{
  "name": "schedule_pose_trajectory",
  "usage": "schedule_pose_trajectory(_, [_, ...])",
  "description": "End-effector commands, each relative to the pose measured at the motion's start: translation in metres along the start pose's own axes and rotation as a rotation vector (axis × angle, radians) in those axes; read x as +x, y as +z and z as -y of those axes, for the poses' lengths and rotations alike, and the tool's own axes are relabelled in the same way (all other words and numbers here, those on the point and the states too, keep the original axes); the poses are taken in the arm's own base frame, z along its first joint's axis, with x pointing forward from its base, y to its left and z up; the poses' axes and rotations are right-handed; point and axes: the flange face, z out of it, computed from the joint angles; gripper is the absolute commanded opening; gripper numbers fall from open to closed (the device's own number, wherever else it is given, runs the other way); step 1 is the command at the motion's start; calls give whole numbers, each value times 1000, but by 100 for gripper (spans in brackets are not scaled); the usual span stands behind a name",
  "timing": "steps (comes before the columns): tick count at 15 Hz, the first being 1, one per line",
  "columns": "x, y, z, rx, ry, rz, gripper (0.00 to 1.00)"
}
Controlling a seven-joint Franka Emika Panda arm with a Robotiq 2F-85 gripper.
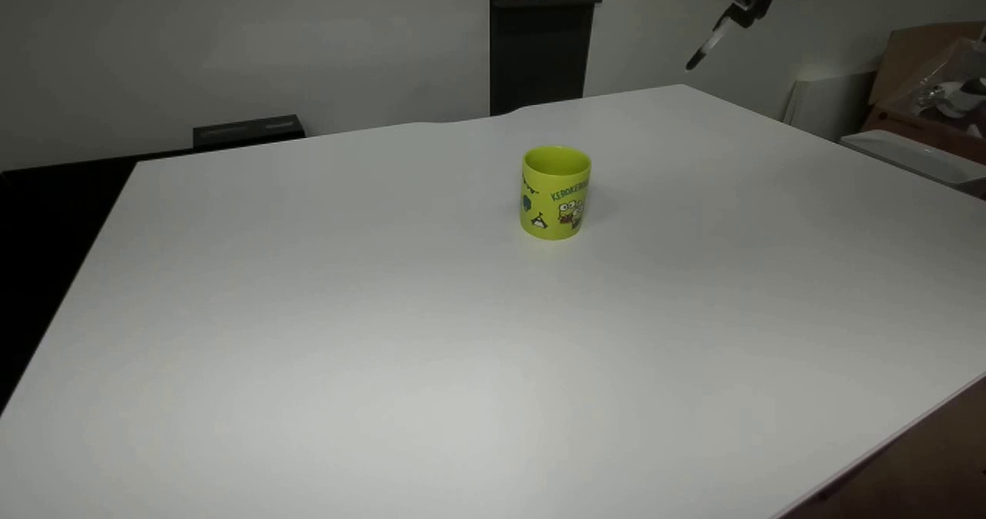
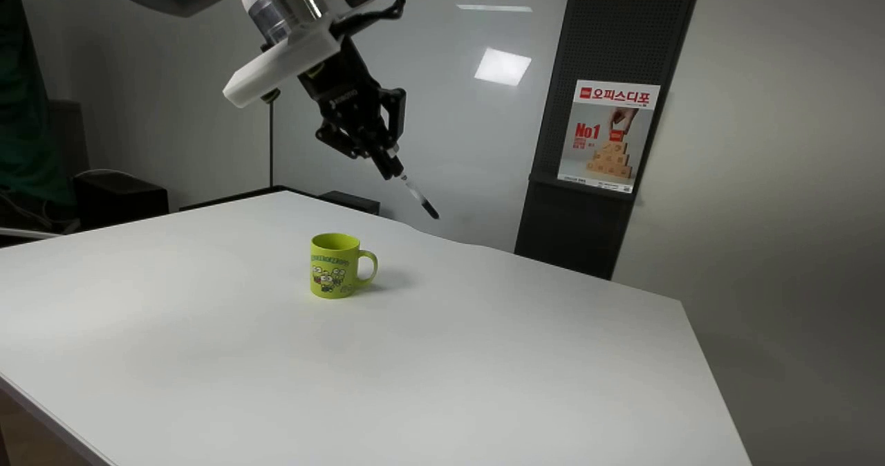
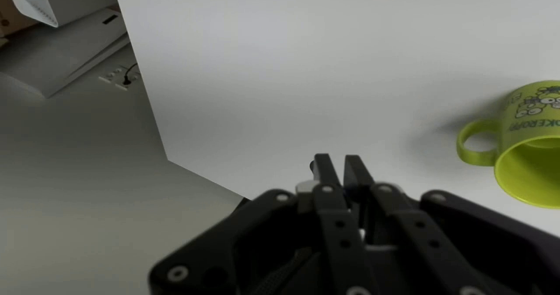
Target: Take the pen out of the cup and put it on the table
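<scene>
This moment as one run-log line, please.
End effector: closed on pen; pen: out of cup, raised; cup: upright on table; placement: pending

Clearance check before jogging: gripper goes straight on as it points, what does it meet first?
Probably the table, with the pen held in the gripper touching first. The cup looks off to the side; depth leaves the exact spot unclear.

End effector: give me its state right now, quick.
End effector: closed, holding the pen in the air, outside the cup.
</scene>
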Motion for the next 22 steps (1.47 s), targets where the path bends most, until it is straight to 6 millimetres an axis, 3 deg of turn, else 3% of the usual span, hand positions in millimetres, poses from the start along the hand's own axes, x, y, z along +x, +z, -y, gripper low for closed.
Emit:
schedule_pose_trajectory(1, [-12,27,5,64,52,6,3])
schedule_pose_trajectory(6, [-15,53,-2,330,100,-139,3])
schedule_pose_trajectory(11, [-34,86,-19,484,196,-226,3])
schedule_pose_trajectory(12, [-39,95,-18,518,216,-218,3])
schedule_pose_trajectory(13, [-25,83,-11,523,221,-216,3])
schedule_pose_trajectory(17, [-28,114,8,590,225,-175,3])
schedule_pose_trajectory(18, [-39,127,10,608,223,-169,3])
schedule_pose_trajectory(19, [-33,131,12,619,233,-160,3])
schedule_pose_trajectory(21, [-49,149,14,637,241,-140,3])
schedule_pose_trajectory(22, [-46,152,12,641,248,-134,3])
